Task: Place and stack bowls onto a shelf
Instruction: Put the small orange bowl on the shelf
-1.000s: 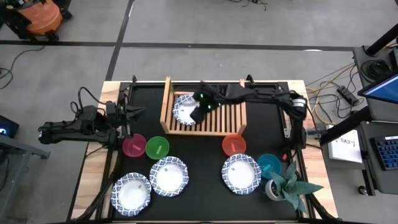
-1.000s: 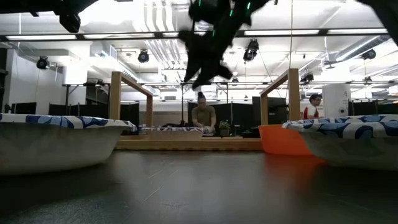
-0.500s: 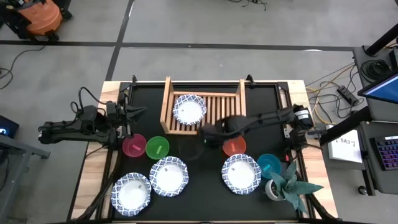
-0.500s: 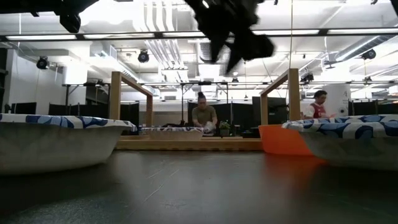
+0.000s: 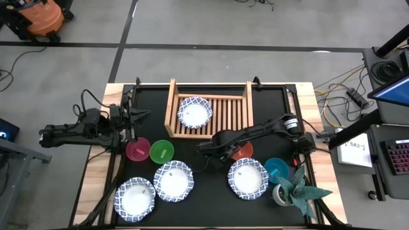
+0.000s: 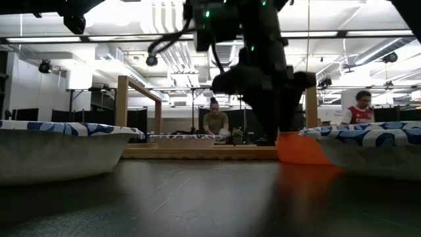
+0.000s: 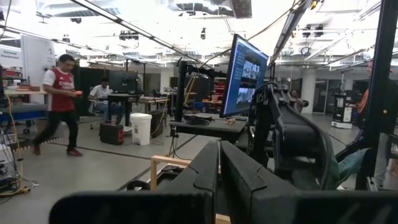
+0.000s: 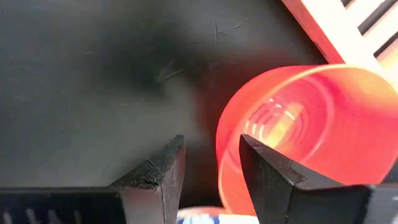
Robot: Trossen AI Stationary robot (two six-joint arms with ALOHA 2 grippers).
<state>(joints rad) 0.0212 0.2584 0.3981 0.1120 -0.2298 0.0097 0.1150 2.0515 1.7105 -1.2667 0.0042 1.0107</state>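
Hovering narrowly parted by the red bowl (image 5: pixel 241 151), right hand (image 5: pixel 206 147) (4 patterned bowls (image 5: pixel 195 112), 4 plain).

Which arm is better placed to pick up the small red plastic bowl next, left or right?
Right, probably. The right gripper hangs open beside the small red plastic bowl, just in front of the wooden shelf. The left gripper waits shut at the table's left edge, by the pink bowl.

Grey concrete floor (image 5: pixel 192 25), ceiling strip lights (image 6: pixel 99 37), prob. open workshop w/ desks.
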